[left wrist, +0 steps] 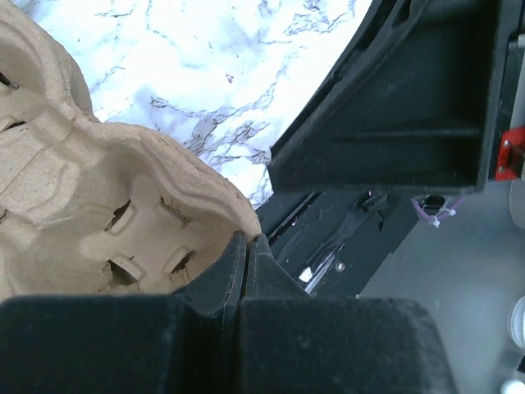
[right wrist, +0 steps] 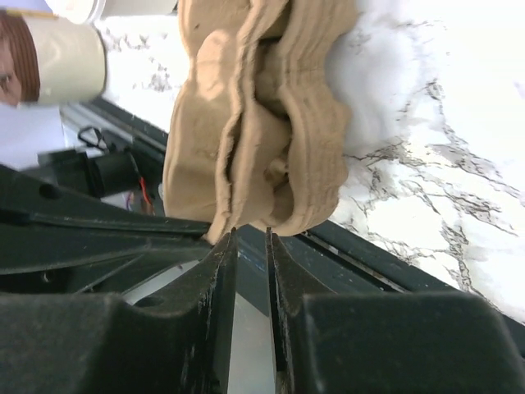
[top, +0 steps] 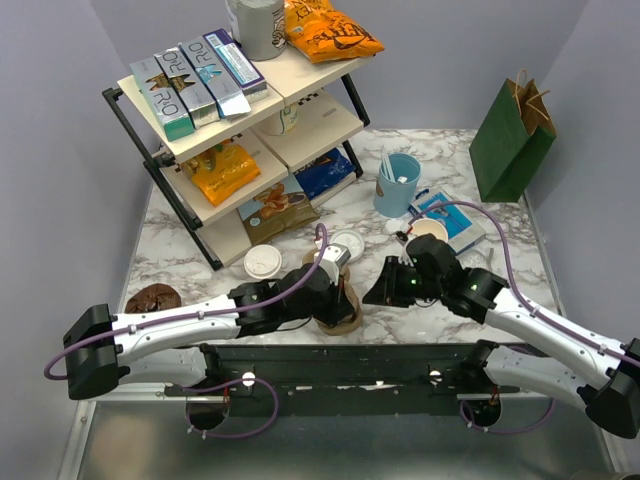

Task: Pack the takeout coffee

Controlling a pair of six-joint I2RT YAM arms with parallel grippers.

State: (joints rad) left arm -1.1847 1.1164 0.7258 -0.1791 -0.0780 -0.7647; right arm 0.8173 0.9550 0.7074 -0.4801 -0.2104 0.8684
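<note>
Marble tabletop (top: 440, 150) beneath two black arms. Your lidded coffee cup (top: 262, 262) stands upright by the foot of the wire shelf (top: 190, 215), free of both arms and not yet packed. Just right of it lies a brown pulp cup carrier (left wrist: 98, 213), which is probably where the cup belongs. Your left gripper (left wrist: 246, 242) is clenched on the carrier's rim, probably to steady it. Your right gripper (right wrist: 250, 234) is just short of the carrier with jaws narrowly parted; they are not touching it yet. Farther back sit a blue cup of sticks (top: 397, 183) and a green paper bag (top: 512, 140).
</note>
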